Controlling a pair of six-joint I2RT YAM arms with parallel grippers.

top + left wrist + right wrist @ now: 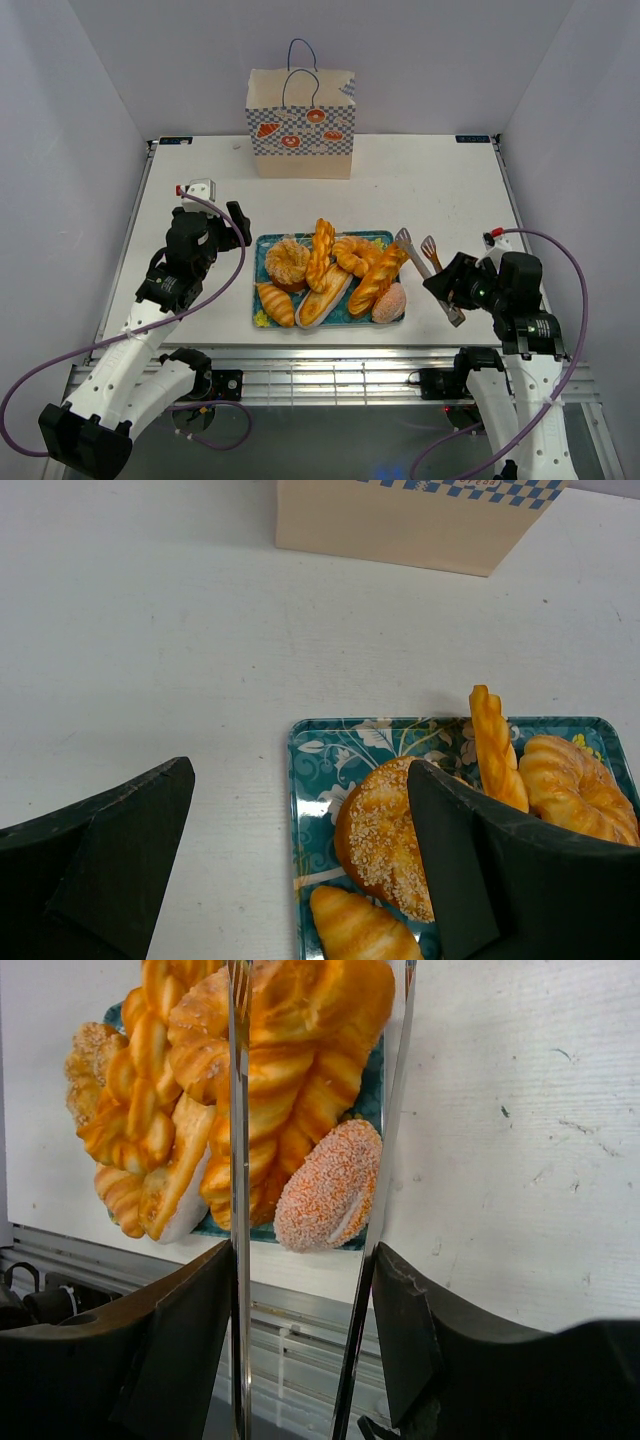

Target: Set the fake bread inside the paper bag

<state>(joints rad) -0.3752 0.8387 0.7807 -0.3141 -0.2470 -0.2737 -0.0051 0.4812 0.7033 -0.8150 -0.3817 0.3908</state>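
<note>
The paper bag [300, 120] stands upright at the table's far centre; its base shows in the left wrist view [410, 525]. The fake bread lies on a teal floral tray [262, 243]: seeded round bun [287, 262] [385, 830], croissant [276, 303], twisted loaf [320, 252], baguette [378, 278], pink-topped bun [389, 302] [330, 1185]. My left gripper [215, 222] [300, 770] is open and empty, just left of the tray. My right gripper [440, 285] [305, 1255] holds the metal tongs [420, 262] [238, 1160], whose spread tips reach over the tray's right edge.
The tray [300, 780] sits at the table's near centre. A metal rail [330, 375] runs along the near edge. Enclosure walls stand on the left, right and far sides. Purple cables [575, 300] loop beside both arms.
</note>
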